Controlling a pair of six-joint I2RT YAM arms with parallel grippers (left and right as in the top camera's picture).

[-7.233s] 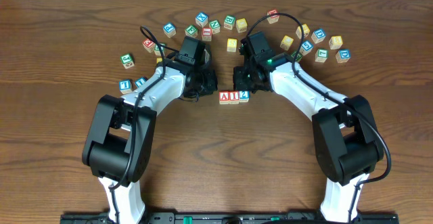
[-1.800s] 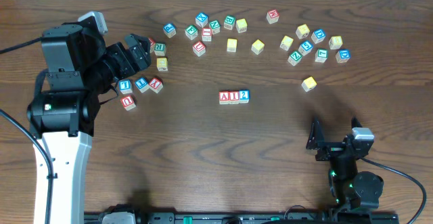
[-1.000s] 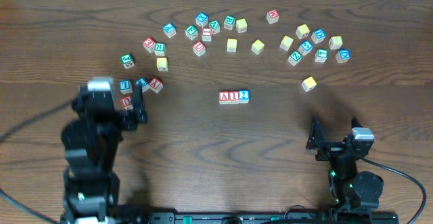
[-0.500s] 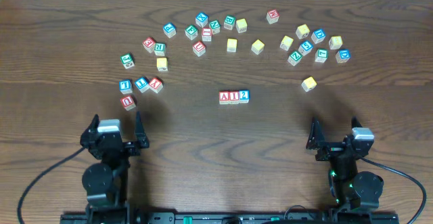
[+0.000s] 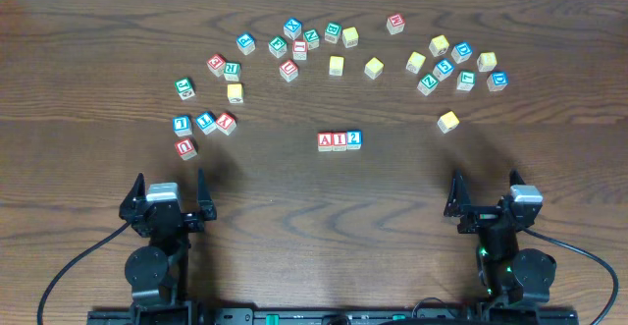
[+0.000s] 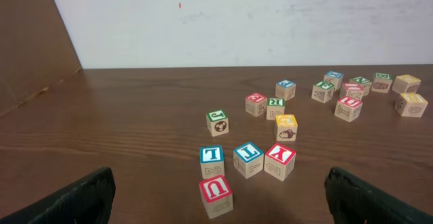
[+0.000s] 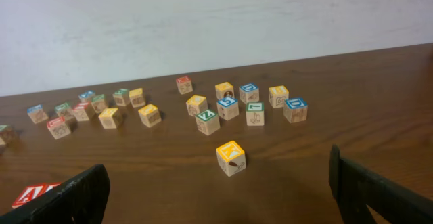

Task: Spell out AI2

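the word looks already complete: a red a block (image 5: 325, 140), an i block (image 5: 340, 140) and a blue 2 block (image 5: 353, 139) stand in one row, touching side by side, at the middle of the table (image 5: 294, 227) in the overhead view. i judge that no placing step is left. both arms sit folded at the bottom edge of the frame, well apart from the row. the left fingers (image 6: 74, 200) are spread wide with nothing between them, and the right fingers (image 7: 379, 197) are the same, wide apart and empty. the next move, i think, asks only to hold back and not to disturb the row.

counted from above, there are three blocks in the row. by my count there are also twenty-eight loose letter blocks (image 5: 288, 69) in an arc across the upper part of the frame: eight at the left, eleven in the middle, nine at the right. one yellow block (image 5: 448, 121) of these nine lies alone below the others.
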